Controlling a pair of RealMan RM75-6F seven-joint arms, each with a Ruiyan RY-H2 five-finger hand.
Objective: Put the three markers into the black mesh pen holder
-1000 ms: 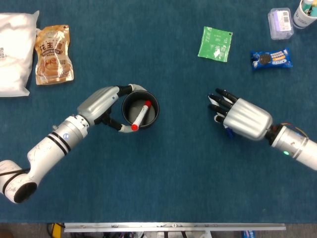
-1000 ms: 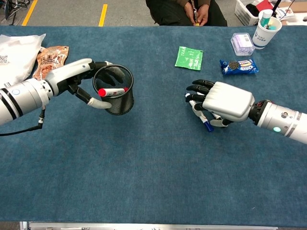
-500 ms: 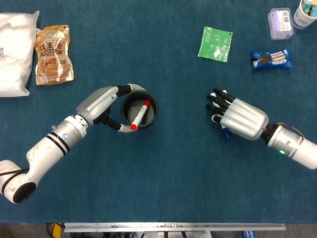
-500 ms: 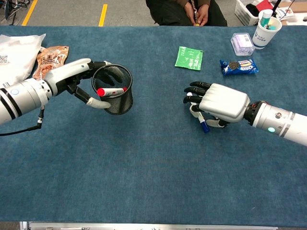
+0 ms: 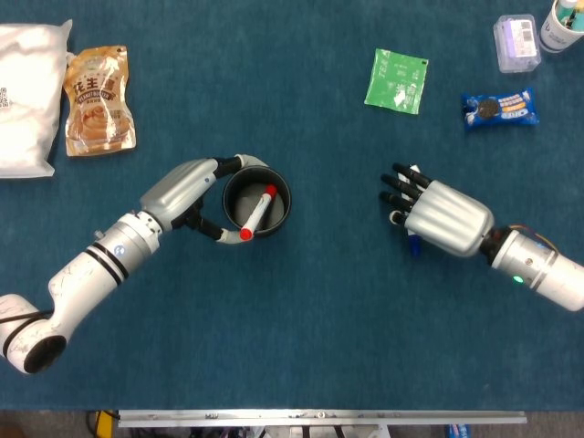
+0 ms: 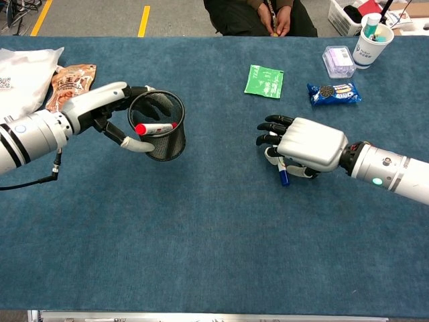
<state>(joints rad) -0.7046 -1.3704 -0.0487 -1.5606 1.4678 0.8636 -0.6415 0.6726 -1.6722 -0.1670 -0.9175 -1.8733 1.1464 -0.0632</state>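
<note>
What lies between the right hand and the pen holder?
Only bare blue cloth between the right hand and the pen holder; both views show it.

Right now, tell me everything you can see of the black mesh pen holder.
The black mesh pen holder is a round, open-topped cup of what looks like fine wire mesh with a solid dark rim. It is held above the blue table cover, left of centre, tipped slightly in the chest view. The left hand grips it, fingers curled around its far side and thumb at the near rim. Inside, a white marker with a red cap leans across, its capped end poking over the rim.
</note>
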